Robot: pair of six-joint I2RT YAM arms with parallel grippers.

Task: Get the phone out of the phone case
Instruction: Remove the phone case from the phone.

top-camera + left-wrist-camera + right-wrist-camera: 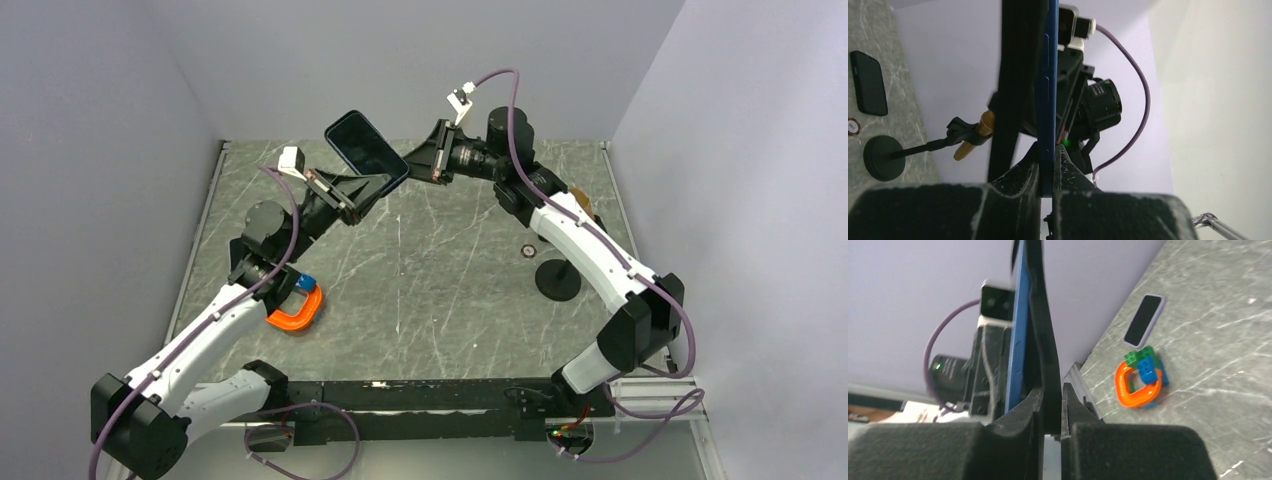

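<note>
Phone (365,148) in left pincer (1046,156); case (1044,340), right pincer (1052,396)

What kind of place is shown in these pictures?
Most likely a robot test cell in a lab. Plain walls close in a marbled table on three sides, the left arm and right arm stand at its near edge, and toy bricks in an orange ring lie on it.

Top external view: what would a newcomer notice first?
The phone hangs in the air over the far half of the table, pinched at one end by the left gripper and the right gripper. In the right wrist view, the black case bows away from its blue body.
</note>
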